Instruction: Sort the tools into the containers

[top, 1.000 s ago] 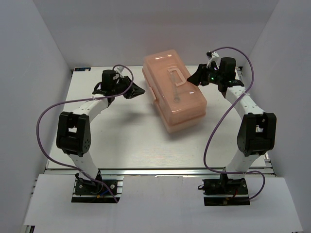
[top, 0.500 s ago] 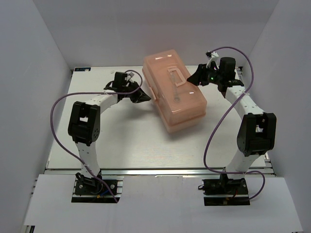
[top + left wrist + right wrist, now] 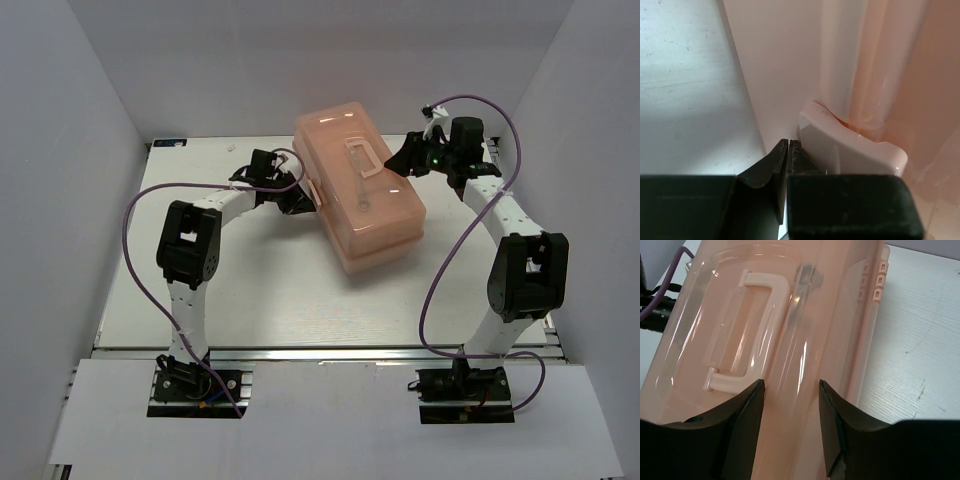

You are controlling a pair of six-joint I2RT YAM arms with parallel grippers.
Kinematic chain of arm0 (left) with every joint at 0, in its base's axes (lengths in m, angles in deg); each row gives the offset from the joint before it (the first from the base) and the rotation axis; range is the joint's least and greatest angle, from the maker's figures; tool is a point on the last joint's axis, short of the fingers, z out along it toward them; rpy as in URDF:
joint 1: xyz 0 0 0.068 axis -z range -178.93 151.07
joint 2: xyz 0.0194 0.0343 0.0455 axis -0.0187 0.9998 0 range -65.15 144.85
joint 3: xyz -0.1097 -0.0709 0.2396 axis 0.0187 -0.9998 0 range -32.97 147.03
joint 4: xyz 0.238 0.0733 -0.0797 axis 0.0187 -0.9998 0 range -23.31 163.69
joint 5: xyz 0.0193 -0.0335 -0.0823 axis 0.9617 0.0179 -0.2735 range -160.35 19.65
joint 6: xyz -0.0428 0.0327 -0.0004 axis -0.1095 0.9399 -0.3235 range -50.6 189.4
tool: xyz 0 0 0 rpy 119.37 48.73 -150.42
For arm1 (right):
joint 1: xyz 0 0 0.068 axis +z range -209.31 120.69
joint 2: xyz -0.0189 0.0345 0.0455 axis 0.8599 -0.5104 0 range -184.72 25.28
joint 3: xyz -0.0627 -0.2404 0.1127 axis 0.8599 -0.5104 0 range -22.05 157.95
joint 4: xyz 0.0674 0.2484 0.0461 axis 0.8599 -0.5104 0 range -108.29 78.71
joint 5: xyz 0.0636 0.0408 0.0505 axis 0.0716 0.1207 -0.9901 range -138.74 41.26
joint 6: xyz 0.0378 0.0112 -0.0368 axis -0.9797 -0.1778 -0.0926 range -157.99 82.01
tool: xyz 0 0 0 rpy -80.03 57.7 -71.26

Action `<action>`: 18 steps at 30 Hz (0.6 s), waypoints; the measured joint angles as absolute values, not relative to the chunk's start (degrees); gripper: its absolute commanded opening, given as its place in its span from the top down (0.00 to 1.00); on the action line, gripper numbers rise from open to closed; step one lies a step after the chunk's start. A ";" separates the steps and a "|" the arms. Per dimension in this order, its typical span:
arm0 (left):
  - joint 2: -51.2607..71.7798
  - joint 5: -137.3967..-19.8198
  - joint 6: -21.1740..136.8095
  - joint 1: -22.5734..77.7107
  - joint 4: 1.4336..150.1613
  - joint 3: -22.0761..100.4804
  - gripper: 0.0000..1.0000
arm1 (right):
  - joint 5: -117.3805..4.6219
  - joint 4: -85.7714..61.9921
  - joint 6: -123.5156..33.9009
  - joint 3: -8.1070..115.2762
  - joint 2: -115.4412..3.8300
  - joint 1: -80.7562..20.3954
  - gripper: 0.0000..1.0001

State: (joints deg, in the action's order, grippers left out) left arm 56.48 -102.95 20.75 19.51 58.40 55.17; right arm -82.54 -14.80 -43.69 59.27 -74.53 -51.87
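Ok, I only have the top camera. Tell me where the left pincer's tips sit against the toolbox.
Observer: In the left wrist view, the left pincer has its tips low on the front wall of the toolbox, right beside the lower edge of the pale latch. I cannot tell whether they touch it.
Operator: Give me its jaws.
Observer: Closed almost together, with only a thin slit showing and nothing between them. The latch sits outside the fingers, not gripped.
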 measured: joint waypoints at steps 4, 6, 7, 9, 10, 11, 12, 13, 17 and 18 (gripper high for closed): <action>56.83 -102.40 20.30 19.57 57.14 56.31 0.84 | -82.28 -14.87 -43.45 59.29 -74.51 -51.76 0.65; 57.50 -102.31 20.23 19.48 56.63 57.33 0.84 | -82.12 -14.91 -43.40 59.27 -74.49 -51.71 0.60; 57.74 -102.36 20.23 19.40 56.18 57.73 0.84 | -82.02 -14.93 -43.38 59.27 -74.47 -51.69 0.56; 57.88 -101.98 20.27 19.31 55.39 58.30 0.80 | -81.47 -15.11 -43.36 59.29 -74.34 -51.54 0.37; 57.88 -101.59 20.27 19.29 54.95 58.43 0.77 | -81.05 -15.52 -43.01 59.29 -74.29 -51.36 0.30; 57.88 -101.00 20.34 19.29 54.43 58.54 0.72 | -79.83 -16.62 -42.42 59.27 -74.32 -50.97 0.18; 57.72 -100.21 20.27 19.13 53.95 58.32 0.59 | -78.85 -16.88 -42.11 59.38 -74.29 -50.97 0.13; 57.24 -99.10 20.38 18.65 53.73 57.55 0.54 | -77.56 -17.60 -41.57 59.68 -74.27 -50.99 0.11; 51.14 -96.26 19.86 16.16 53.01 48.81 0.40 | -75.81 -19.65 -40.85 60.82 -74.29 -51.65 0.11; 48.85 -95.62 19.88 14.94 52.94 45.97 0.37 | -75.76 -20.38 -40.71 61.26 -74.29 -51.82 0.11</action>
